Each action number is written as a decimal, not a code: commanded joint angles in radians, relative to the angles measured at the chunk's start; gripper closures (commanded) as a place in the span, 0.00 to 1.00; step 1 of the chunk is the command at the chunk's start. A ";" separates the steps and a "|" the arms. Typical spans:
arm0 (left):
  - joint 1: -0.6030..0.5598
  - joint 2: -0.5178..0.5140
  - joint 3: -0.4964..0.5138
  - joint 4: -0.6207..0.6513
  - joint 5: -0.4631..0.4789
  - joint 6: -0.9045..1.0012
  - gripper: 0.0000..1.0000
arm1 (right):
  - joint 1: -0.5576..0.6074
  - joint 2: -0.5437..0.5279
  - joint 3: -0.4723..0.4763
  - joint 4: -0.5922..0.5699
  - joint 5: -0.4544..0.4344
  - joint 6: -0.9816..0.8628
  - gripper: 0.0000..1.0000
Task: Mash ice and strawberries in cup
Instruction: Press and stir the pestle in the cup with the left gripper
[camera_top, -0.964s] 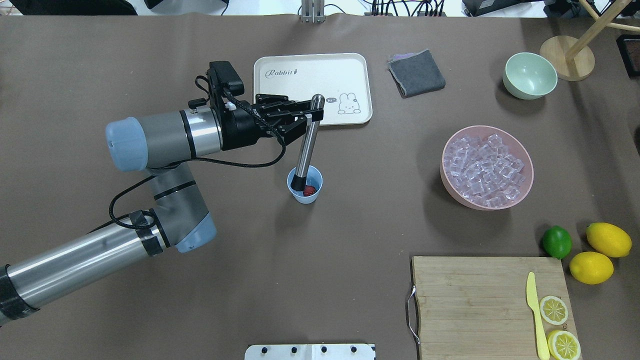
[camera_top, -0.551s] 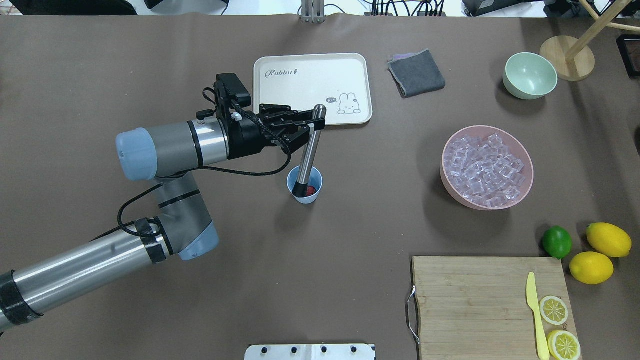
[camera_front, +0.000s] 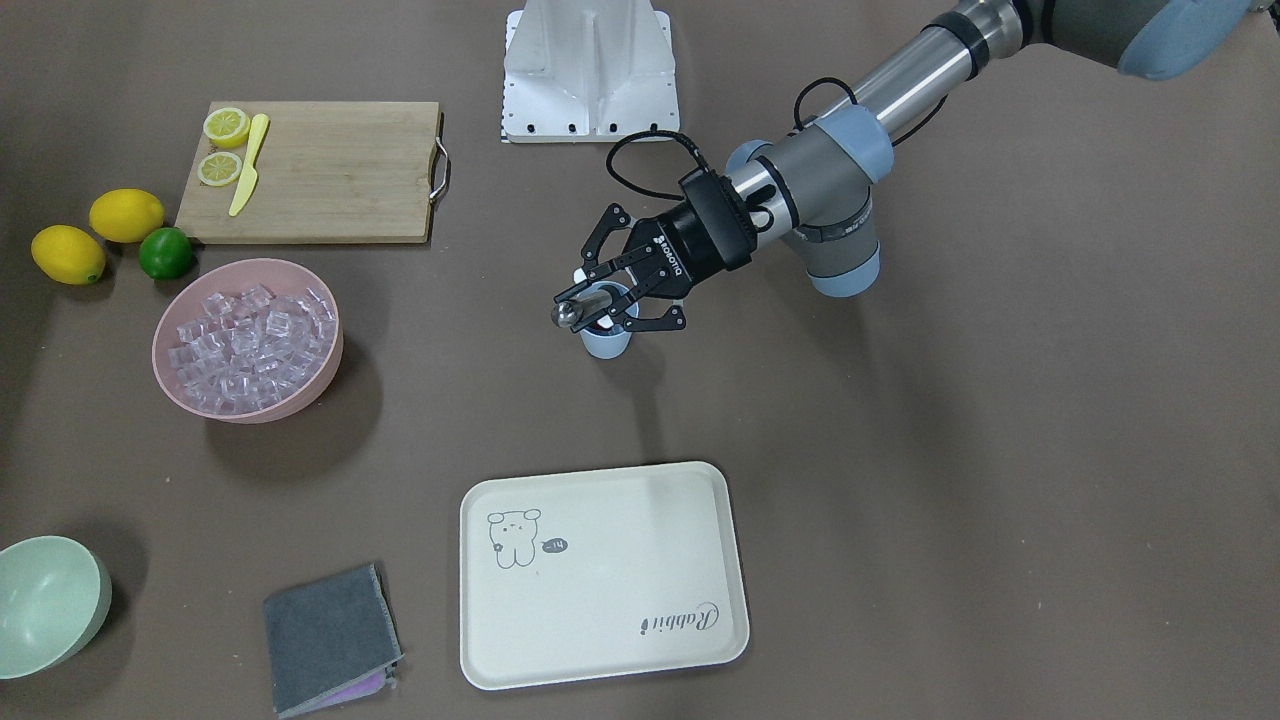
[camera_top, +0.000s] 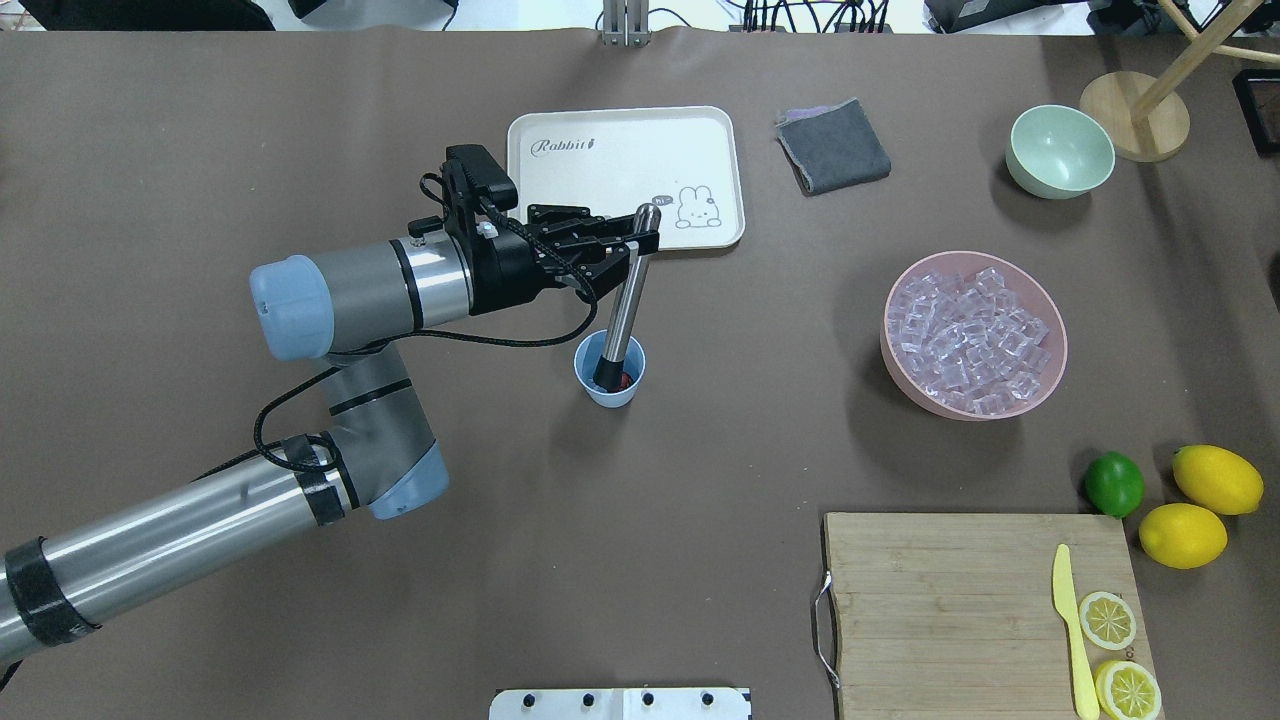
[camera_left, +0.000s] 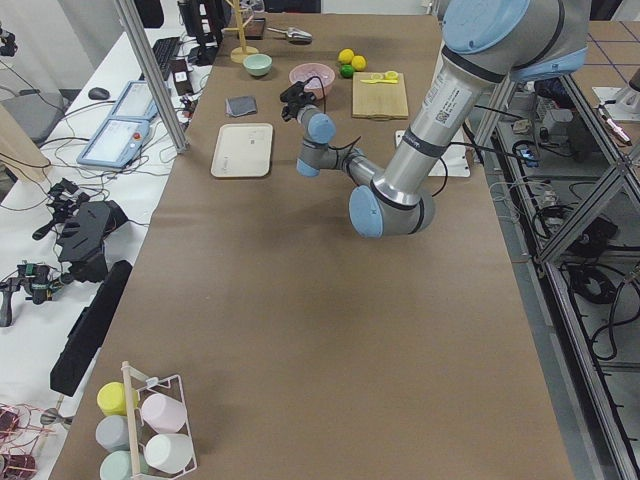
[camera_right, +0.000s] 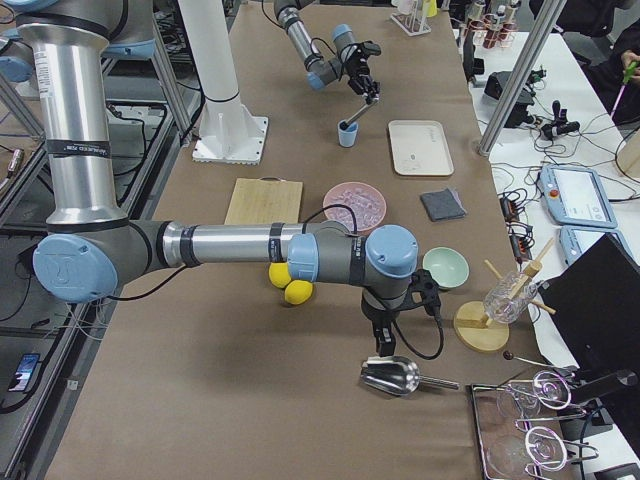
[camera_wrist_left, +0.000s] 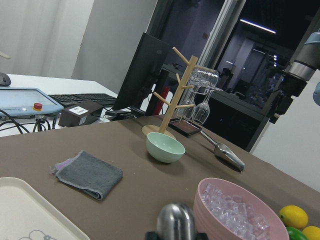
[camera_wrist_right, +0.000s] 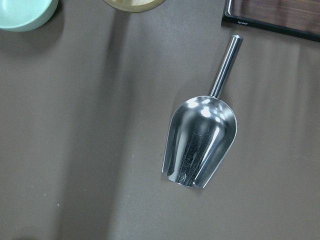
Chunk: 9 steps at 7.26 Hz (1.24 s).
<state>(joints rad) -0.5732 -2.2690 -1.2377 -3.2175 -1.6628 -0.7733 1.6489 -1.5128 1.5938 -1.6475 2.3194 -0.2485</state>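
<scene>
Front view: in the middle of the frame, the left end effector (camera_front: 603, 303) is closed on the top of a metal masher (camera_front: 570, 313), right above the blue cup (camera_front: 606, 345).

Overhead view: the masher leans. Its top points up and right, and its black tip goes down and left into the cup, onto the red strawberry (camera_top: 624, 380). The ice (camera_top: 970, 340) sits in the pink bowl (camera_top: 1062, 350) at the right, well apart.

Right side view: the right end effector (camera_right: 383, 338) hangs by a scoop (camera_right: 392, 375) low in the frame, far from the cup. I cannot tell if it is open. The left arm is nearer to the cup.
</scene>
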 joint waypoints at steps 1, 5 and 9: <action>0.001 -0.015 0.026 0.010 0.014 0.000 1.00 | 0.000 -0.001 0.000 0.000 0.000 0.000 0.01; 0.006 -0.017 0.029 0.011 0.015 -0.001 1.00 | 0.000 -0.001 0.000 0.000 0.000 0.000 0.01; -0.031 -0.026 0.000 0.011 0.012 -0.015 1.00 | 0.000 -0.001 0.009 0.000 0.002 0.000 0.01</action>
<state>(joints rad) -0.5942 -2.2909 -1.2301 -3.2061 -1.6500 -0.7848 1.6491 -1.5134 1.5974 -1.6463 2.3197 -0.2485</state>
